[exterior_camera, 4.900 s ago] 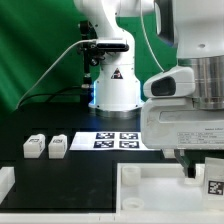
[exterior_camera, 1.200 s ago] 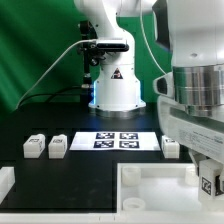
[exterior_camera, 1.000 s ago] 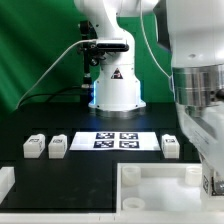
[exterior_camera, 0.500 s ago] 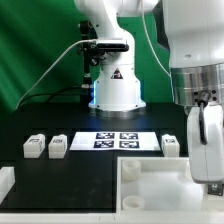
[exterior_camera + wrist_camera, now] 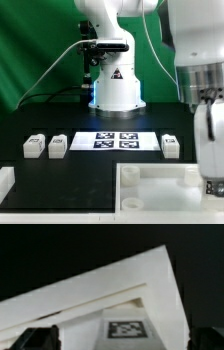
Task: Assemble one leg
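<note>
In the wrist view a leg [image 5: 125, 328], a small white block with a square tag, stands on the white tabletop panel [image 5: 120, 280] near its corner. My gripper [image 5: 122, 340] is open. Its dark fingers [image 5: 38, 336] stand wide on both sides of the leg, apart from it. In the exterior view the gripper [image 5: 208, 165] hangs at the far right over the tabletop panel [image 5: 150, 185], and the leg's tag [image 5: 212, 186] shows at the frame edge. Three more legs lie on the black table: two at the left [image 5: 33, 146] [image 5: 57, 146] and one at the right [image 5: 171, 146].
The marker board [image 5: 117, 140] lies flat in the middle of the table, in front of the robot base [image 5: 115, 90]. A green backdrop stands behind. The tabletop panel's raised rim [image 5: 128, 172] runs along the front. A white corner piece [image 5: 5, 180] sits at the front left.
My hand has made about a quarter turn in the exterior view, now partly out of frame. The three loose legs and the marker board have not moved.
</note>
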Motion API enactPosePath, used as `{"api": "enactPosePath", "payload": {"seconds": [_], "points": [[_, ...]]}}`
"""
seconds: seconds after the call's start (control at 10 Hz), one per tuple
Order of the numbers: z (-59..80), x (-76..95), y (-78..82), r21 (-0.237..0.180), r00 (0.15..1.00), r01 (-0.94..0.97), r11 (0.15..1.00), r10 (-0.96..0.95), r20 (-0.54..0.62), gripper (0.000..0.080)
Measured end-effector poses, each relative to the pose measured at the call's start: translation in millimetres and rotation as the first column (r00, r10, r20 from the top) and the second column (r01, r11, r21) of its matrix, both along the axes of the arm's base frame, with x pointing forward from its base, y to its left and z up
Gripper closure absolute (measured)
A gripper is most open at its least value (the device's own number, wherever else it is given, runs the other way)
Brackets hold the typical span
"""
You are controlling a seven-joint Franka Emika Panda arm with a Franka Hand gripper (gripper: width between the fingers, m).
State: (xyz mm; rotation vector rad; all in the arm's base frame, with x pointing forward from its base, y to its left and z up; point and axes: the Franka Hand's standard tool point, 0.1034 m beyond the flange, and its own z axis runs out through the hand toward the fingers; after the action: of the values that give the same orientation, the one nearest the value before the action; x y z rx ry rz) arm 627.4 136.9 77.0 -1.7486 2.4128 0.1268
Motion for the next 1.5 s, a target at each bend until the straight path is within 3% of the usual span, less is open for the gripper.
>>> {"api": "enactPosePath", "payload": {"seconds": [0.3,1.5], "points": [[17.7,-5.2,8.8,0.013,0.999,-0.03,0.999,0.03,0.018,0.0151],[13.3,-6.7,8.9,0.009,0.999,-0.043,0.999,0.043,0.014,0.0151]]}}
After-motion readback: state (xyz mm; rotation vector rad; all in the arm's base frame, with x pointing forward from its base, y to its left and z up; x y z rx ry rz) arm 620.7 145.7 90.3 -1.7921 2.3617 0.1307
